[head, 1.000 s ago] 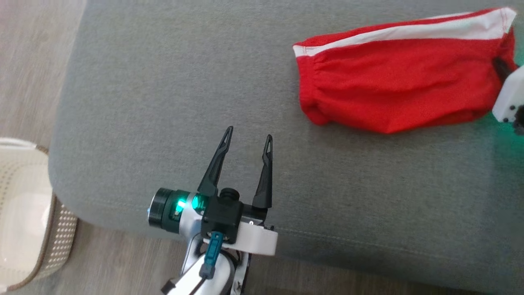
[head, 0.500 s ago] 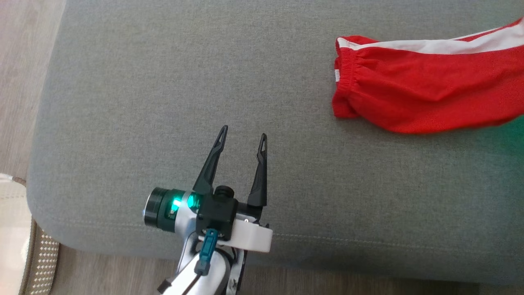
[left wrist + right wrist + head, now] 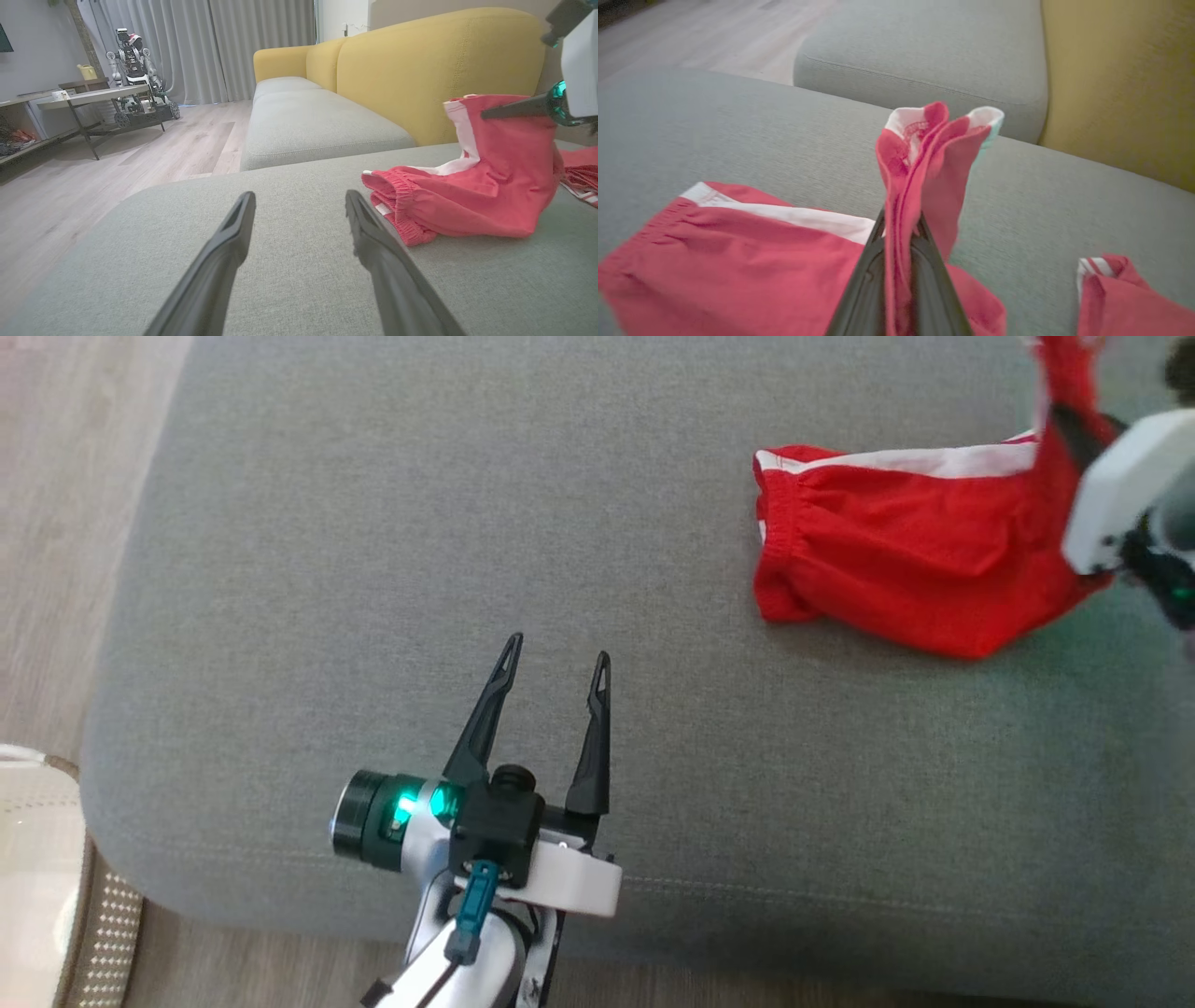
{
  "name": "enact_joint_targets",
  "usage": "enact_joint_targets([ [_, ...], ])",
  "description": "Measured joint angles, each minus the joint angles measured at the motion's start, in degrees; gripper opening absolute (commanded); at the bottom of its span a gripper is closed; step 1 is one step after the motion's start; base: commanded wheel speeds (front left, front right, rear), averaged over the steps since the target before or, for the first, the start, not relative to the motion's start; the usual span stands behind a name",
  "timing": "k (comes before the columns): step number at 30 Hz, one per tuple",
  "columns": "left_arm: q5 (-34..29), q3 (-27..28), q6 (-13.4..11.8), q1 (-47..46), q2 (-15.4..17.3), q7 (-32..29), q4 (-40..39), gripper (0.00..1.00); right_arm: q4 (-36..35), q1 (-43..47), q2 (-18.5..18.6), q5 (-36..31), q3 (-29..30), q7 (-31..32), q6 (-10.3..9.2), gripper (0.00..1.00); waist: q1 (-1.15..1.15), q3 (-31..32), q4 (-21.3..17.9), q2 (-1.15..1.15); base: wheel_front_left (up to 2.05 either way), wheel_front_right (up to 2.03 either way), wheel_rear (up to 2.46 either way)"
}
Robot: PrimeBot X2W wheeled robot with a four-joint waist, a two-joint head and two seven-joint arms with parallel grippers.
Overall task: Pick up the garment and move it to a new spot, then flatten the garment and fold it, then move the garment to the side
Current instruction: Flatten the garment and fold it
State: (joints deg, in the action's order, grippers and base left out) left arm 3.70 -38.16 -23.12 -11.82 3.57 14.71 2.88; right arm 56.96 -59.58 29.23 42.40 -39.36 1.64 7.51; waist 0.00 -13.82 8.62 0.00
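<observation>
The garment (image 3: 896,579) is a pair of red shorts with a white side stripe, lying on the grey cushion (image 3: 373,541) at the right. My right gripper (image 3: 1062,420) is shut on its right end and holds that end up off the cushion; the waistband end stays down. In the right wrist view the fingers (image 3: 873,261) pinch a bunched fold of the garment (image 3: 738,252). In the left wrist view the right gripper (image 3: 486,113) holds up the garment (image 3: 467,196). My left gripper (image 3: 557,651) hovers open near the cushion's front edge, well left of the garment (image 3: 299,198).
A second piece of red cloth with white stripes (image 3: 1125,289) lies on the cushion to the right (image 3: 579,172). A yellow sofa back (image 3: 439,60) rises behind. A pale woven basket (image 3: 37,877) stands on the wooden floor (image 3: 56,523) at the lower left.
The right gripper has raised the garment's right end. The head camera has shifted. The left gripper stays open and in place.
</observation>
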Motion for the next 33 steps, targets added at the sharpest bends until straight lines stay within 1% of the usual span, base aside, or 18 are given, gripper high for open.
enact_joint_targets([
  [5, -0.01, -0.01, 0.43, 0.91, -0.03, 0.0, 0.1, 1.0, -3.91, 0.52, -2.65, 0.01, -1.66, 1.74, 0.0, 0.0, 0.0, 1.47, 0.97, 0.0, 0.0, 0.0, 0.0],
  [9, -0.01, -0.01, 0.43, 2.13, -0.04, 0.0, 0.15, 1.0, -6.59, 1.52, -5.6, 0.02, -1.91, 2.4, 0.0, 0.0, 0.0, 2.17, 1.6, 0.0, 0.0, 0.0, 0.0],
  [14, -0.02, -0.05, 0.52, 2.24, -0.08, 0.0, 0.2, 1.0, -7.58, 3.72, -8.7, -0.45, -2.01, 3.0, 0.0, 0.0, 0.0, 2.23, 2.17, 0.0, 0.0, 0.0, 0.0],
  [21, -0.01, -0.15, 0.94, 2.22, -0.14, 0.0, 0.25, 1.0, -7.46, 6.36, -13.14, -1.51, -0.67, 2.99, 0.0, 0.0, 0.0, 1.91, 2.81, 0.0, 0.0, 0.0, 0.0],
  [22, -0.01, -0.16, 0.94, 2.22, -0.14, 0.0, 0.31, 1.0, -7.06, 6.86, -14.55, -1.98, -0.05, 2.96, 0.0, 0.0, 0.0, 1.76, 2.81, 0.0, 0.0, 0.0, 0.0],
  [23, -0.01, -0.2, 0.94, 2.21, -0.16, 0.0, 0.36, 1.0, -6.87, 7.11, -15.12, -2.02, 0.3, 2.9, 0.0, 0.42, 0.0, 1.73, 2.79, 0.0, 0.0, 0.0, 0.0],
  [24, -0.01, -0.21, 0.94, 2.21, -0.16, 0.0, 0.44, 1.0, -6.68, 7.39, -15.72, -2.01, 0.7, 2.87, 0.0, 1.0, 0.0, 1.71, 2.76, 0.0, 0.0, 0.0, 0.0],
  [27, -0.01, -0.23, 0.94, 2.2, -0.18, 0.0, 0.53, 1.0, -6.59, 8.25, -17.61, -0.36, 4.2, 1.29, 0.0, 1.0, 0.0, 1.84, 2.66, 0.0, 0.0, 0.0, 0.0],
  [29, -0.01, -0.21, 0.94, 2.2, -0.18, 0.0, 0.54, 1.0, -6.95, 8.7, -18.13, 0.91, 6.41, 0.18, 0.0, 1.0, 0.0, 2.0, 2.49, 0.0, 0.0, 0.0, 0.0],
  [31, -0.01, -0.15, 0.93, 2.2, -0.19, 0.0, 0.54, 1.0, -7.92, 8.82, -17.84, 1.81, 8.56, -0.87, -0.01, 1.0, 0.0, 2.17, 2.22, 0.0, 0.0, 0.0, 0.0],
  [33, -0.02, -0.08, 0.92, 2.21, -0.19, 0.0, 0.54, 1.0, -9.49, 8.96, -16.62, 2.01, 10.5, -2.05, 0.0, 1.0, 0.0, 2.35, 1.86, 0.0, 0.0, 0.0, 0.0],
])
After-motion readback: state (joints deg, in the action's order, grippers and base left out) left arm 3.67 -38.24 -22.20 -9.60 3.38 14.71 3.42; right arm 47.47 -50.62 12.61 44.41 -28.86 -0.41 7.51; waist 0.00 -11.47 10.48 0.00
